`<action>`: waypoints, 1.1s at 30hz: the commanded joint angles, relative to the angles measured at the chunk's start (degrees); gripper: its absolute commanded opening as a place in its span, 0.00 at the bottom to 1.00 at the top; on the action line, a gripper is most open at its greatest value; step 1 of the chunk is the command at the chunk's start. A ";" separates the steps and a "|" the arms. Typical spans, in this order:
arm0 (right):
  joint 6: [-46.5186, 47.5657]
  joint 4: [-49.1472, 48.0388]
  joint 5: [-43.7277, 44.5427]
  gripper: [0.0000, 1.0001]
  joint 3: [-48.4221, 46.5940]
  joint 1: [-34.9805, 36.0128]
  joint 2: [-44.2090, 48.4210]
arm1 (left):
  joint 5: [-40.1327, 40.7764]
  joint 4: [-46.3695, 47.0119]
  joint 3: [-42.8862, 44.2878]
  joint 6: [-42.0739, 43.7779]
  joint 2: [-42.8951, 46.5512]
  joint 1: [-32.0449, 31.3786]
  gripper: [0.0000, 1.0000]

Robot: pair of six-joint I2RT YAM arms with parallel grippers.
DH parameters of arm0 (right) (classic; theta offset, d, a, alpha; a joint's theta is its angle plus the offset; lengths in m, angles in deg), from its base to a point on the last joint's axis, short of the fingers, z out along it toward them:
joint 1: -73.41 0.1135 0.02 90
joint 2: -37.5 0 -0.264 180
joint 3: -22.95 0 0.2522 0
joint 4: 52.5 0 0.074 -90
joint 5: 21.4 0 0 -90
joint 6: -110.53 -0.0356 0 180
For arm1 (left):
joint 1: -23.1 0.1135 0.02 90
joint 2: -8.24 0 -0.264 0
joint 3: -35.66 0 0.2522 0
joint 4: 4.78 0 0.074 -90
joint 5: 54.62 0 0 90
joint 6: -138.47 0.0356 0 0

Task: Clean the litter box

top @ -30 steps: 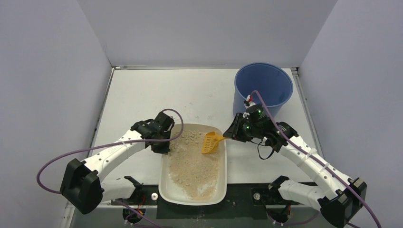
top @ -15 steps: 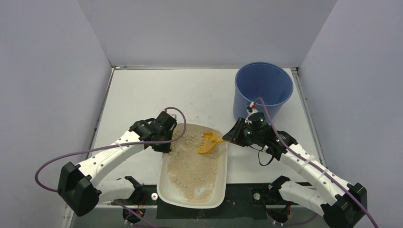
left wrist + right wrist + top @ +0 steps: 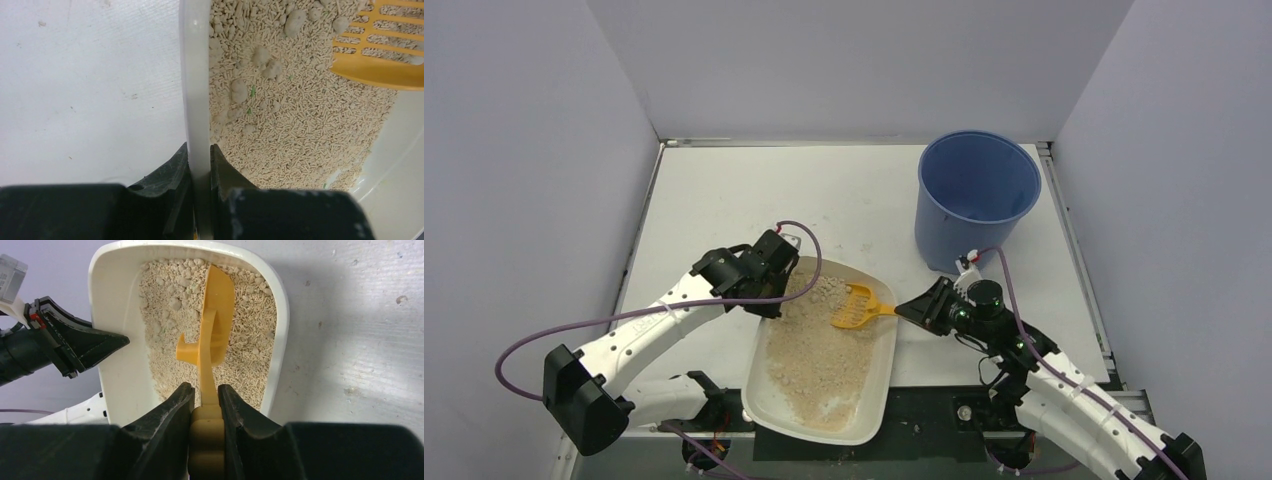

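The off-white litter box (image 3: 759,395) with beige litter lies skewed at the table's near edge, its far end raised. My left gripper (image 3: 769,300) is shut on its left rim (image 3: 196,100). My right gripper (image 3: 916,310) is shut on the handle of the orange slotted scoop (image 3: 854,306), whose blade rests over the litter at the box's far end. The scoop (image 3: 212,335) and box (image 3: 112,315) show in the right wrist view; the scoop's blade (image 3: 385,47) shows in the left wrist view. Grey clumps (image 3: 239,90) lie among the pellets.
The tall blue bucket (image 3: 977,198) stands at the back right, beyond my right arm. Grey walls close in the table on three sides. A few litter crumbs (image 3: 864,251) lie on the table behind the box.
My right gripper has drawn back toward the near edge, away from the bucket, with the scoop. The litter box has swung and tilted, its near end moving left, held by my left gripper.
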 commanded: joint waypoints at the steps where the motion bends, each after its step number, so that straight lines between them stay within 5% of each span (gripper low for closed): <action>1: -3.64 -7.90 -3.44 0.00 6.27 0.37 1.53 | -2.41 5.03 6.73 4.83 2.53 -1.74 0.00; 18: -1.12 -37.28 -12.75 0.00 7.26 0.76 -21.02 | -1.86 4.66 8.39 8.45 2.40 -4.28 0.00; 33: -12.72 -71.22 -14.15 0.00 3.35 10.43 -46.87 | 0.04 5.54 8.67 7.65 1.41 -5.85 0.00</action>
